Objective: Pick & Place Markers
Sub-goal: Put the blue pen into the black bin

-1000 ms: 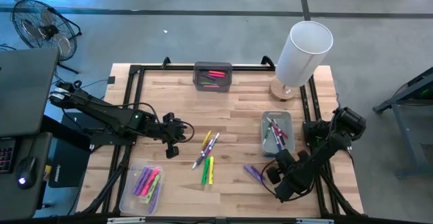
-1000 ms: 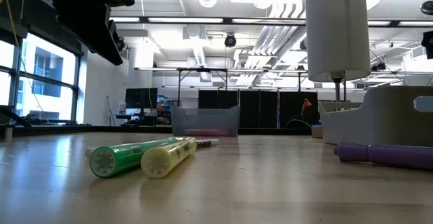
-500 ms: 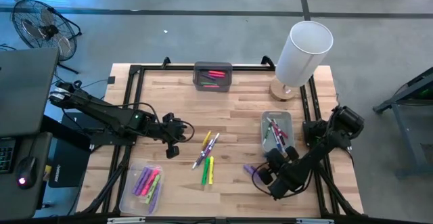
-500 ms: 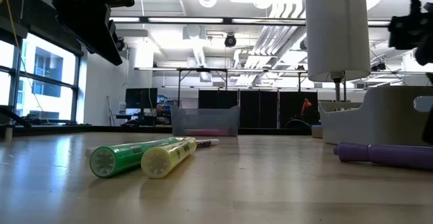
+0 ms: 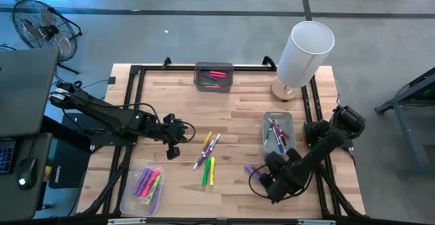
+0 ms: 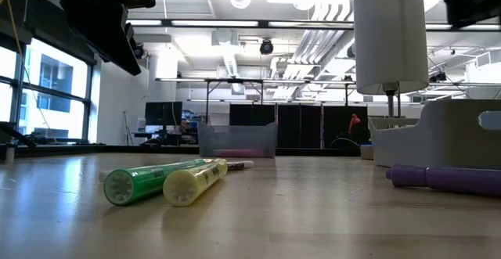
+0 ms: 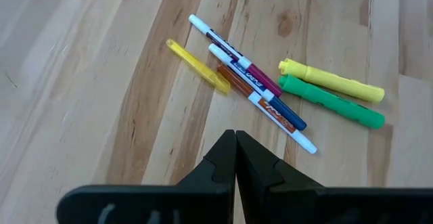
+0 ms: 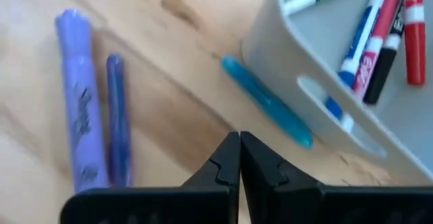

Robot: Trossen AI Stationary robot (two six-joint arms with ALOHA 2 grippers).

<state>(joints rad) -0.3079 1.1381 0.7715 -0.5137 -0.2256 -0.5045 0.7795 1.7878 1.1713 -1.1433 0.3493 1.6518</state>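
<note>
The left gripper (image 5: 171,153) hung over the table (image 5: 238,109) left of its middle, fingers pressed together and holding nothing; its wrist view showed a loose cluster of markers (image 7: 270,92) just ahead of the fingertips: a yellow one, several white-barrelled ones, and a fat yellow and a fat green one lying side by side. The right gripper (image 5: 259,182) stood near the front edge, right of the middle, its fingers likewise pressed shut and empty. Just ahead of it lay a fat purple marker (image 8: 80,136) with a thin blue-purple pen (image 8: 118,119) beside it, and a light blue pen (image 8: 267,101) lay against the wall of a grey tray (image 8: 318,82) holding more markers. A clear tray (image 5: 143,187) at the front left corner held purple, pink and green markers, and a dark tray (image 5: 214,76) at the back edge held pink and green ones. A white lamp (image 5: 304,52) stood at the back right corner.
</note>
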